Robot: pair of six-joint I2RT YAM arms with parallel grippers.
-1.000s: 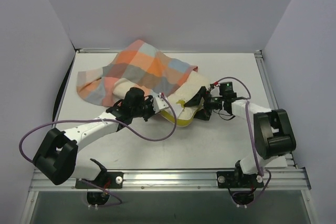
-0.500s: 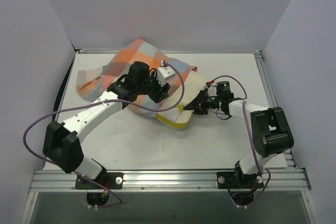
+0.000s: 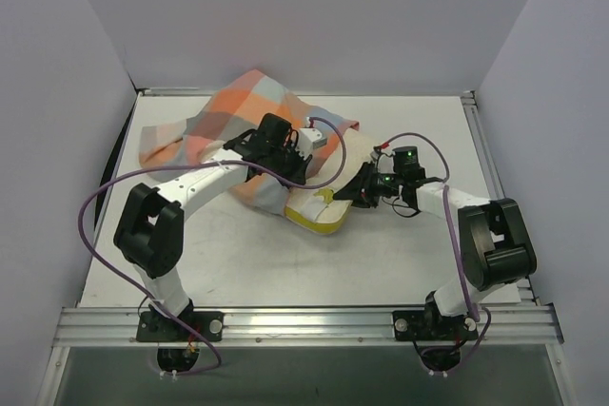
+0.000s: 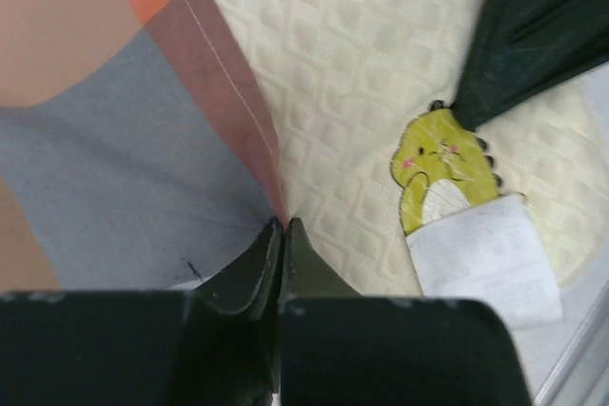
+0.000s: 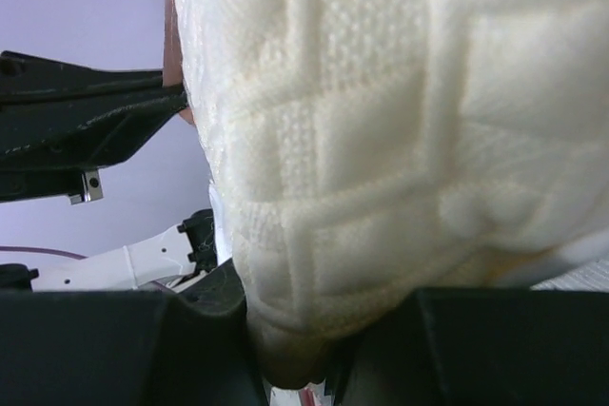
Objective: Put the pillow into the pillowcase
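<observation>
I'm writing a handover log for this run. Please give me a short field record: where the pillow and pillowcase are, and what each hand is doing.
pillow: far part under the pillowcase cloth, yellow-edged near corner exposed
pillowcase: bunched toward the far left of the table
left hand: shut on the pillowcase hem, right beside the pillow
right hand: shut on the pillow's right edge
marks: yellow figure and white tag on the exposed corner
task state: pillow not fully in
</observation>
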